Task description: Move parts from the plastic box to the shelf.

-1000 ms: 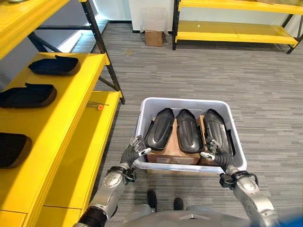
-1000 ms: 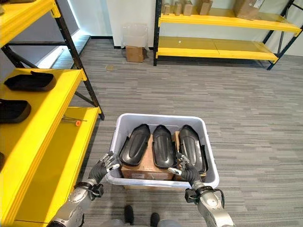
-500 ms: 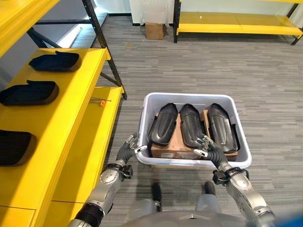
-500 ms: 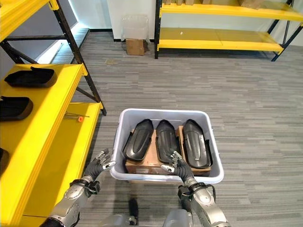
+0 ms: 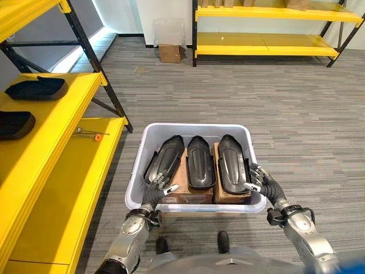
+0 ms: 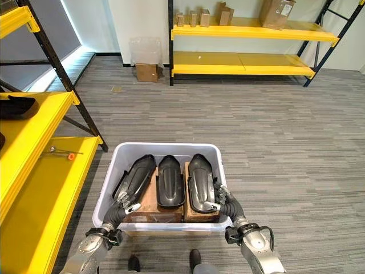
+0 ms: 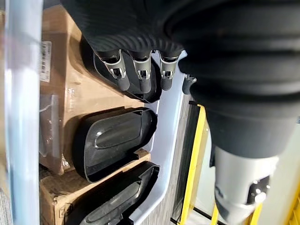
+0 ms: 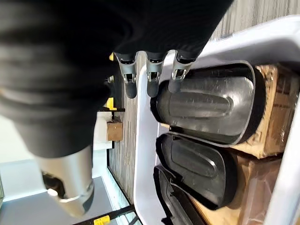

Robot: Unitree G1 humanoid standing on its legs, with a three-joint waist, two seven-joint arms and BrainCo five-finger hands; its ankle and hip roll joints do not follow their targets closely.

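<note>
While both hands' fingers [image 5: 254, 174] hang relaxed, the plastic box's [image 5: 141, 149] cardboard label stays unreadable.

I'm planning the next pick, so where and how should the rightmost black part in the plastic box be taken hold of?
Probably by its near end, from above on the robot's right. The rightmost black part lies lengthwise on a cardboard box, its near end just beside the open right hand. The middle part crowds its left edge, and the plastic box wall stands close on its right.

Parts [image 5: 201, 161] side by side in plastic box [image 5: 146, 142] (apparently on cardboard); shelf [image 5: 54, 148] left.
</note>
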